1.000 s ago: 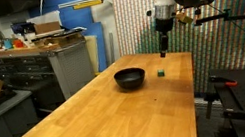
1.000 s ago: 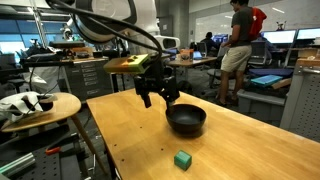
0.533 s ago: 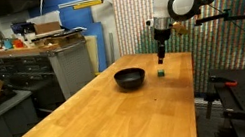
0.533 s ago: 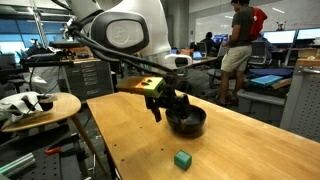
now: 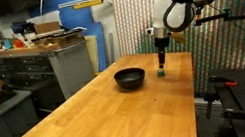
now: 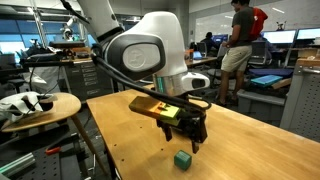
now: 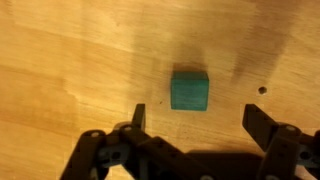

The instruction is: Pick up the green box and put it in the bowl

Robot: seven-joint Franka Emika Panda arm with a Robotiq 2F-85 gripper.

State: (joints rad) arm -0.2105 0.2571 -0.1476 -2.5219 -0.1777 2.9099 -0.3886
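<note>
1. The step in hand is judged to be the approach to the grasp. The gripper (image 6: 192, 141) is held low over the desk (image 5: 102, 123), close above the green box (image 6: 183, 159), and nothing is held in it.
2. In the wrist view the gripper (image 7: 198, 118) is seen spread wide, with its fingers (image 7: 138, 116) set well clear to either side of the green box (image 7: 189, 90). The box lies flat on bare wood, slightly ahead of the line between the fingertips and not yet between them.
3. The next move is judged to call for a small shift to centre the box, a short descent, and then a closing. Little sideways error can be afforded on so small a block.
4. In an exterior view the bowl (image 5: 130, 76) is seen near the green box (image 5: 162, 73) but apart from it, at the same end of the desk.
5. The desk's edge lies not far from the box on the side away from the bowl, so an outward nudge should be avoided.
6. Only bare wood is seen between box and bowl. The carry looks unobstructed, and only the bowl's rim needs to be cleared.
</note>
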